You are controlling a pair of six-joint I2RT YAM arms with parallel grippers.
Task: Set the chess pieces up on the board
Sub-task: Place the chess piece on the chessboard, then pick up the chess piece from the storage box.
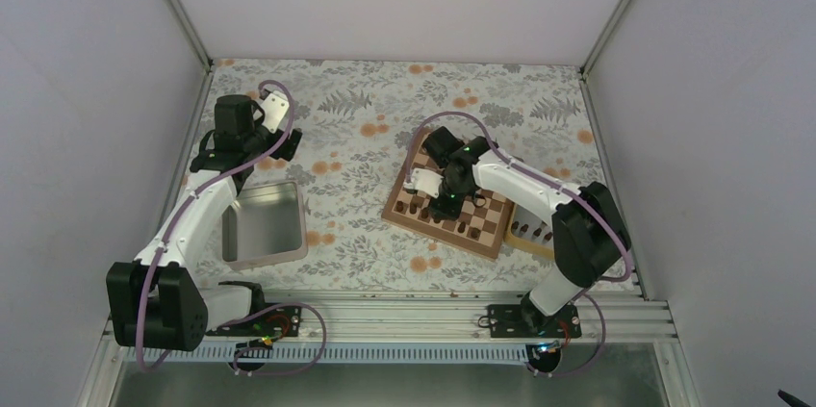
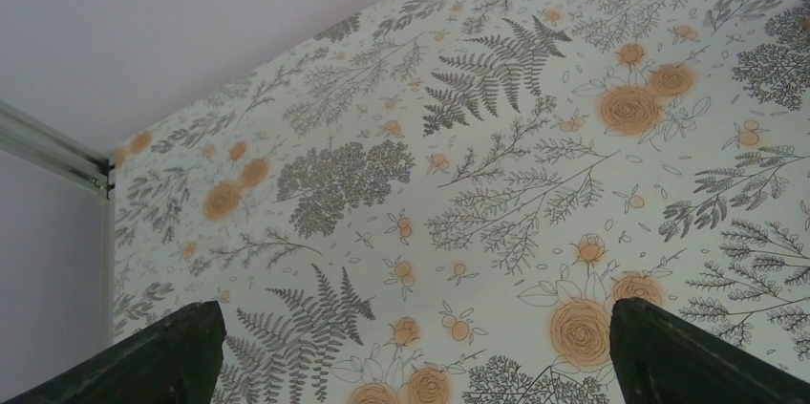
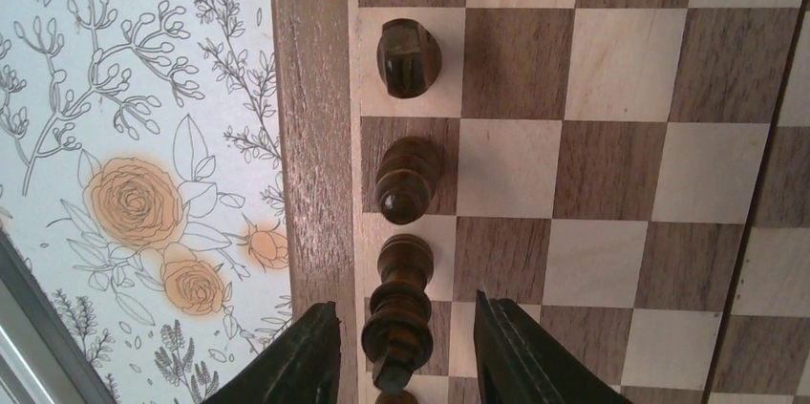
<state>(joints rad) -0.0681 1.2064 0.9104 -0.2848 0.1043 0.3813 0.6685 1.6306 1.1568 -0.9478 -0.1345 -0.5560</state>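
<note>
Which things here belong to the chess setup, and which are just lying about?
Part of the job: the board; the chess pieces standing on it; the right gripper, open around one piece; the tray beside the board.
Lying about: the tin; the left gripper, open above the tablecloth.

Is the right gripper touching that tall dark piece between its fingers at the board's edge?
Apart. In the right wrist view the right gripper straddles the tall dark piece, with bare board showing between it and each finger.
</note>
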